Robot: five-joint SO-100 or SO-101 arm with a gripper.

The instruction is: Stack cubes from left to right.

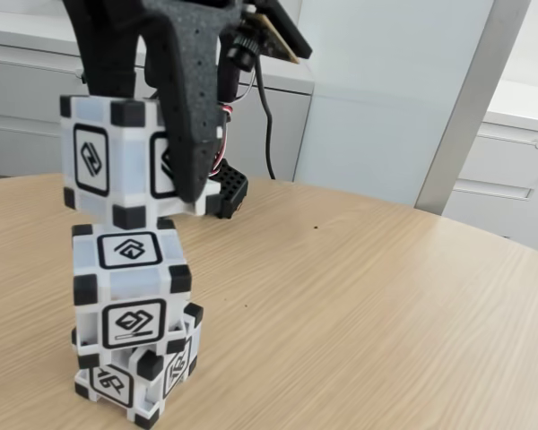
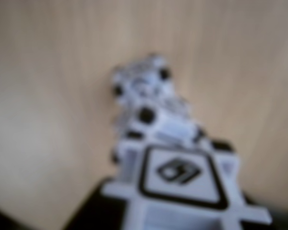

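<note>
Three white cubes with black corners and glyph markers form a column at the left of the fixed view. The bottom cube [image 1: 130,381] sits on the wooden table, turned slightly. On it stands the middle cube [image 1: 130,282]. The top cube [image 1: 103,161] is right above the middle one, shifted a little; I cannot tell whether they touch. My black gripper [image 1: 148,179] comes down from above and is shut on the top cube, one finger [image 1: 186,116] across its front face. The blurred wrist view shows the held top cube [image 2: 182,177] close up, with the lower cubes [image 2: 144,91] beyond it.
The wooden table [image 1: 368,305] stretches free to the right of the column, and its curved edge runs along the back. A black perforated block [image 1: 230,190] and a dark cable [image 1: 267,125] sit behind the column. White cabinets [image 1: 511,170] stand past the table.
</note>
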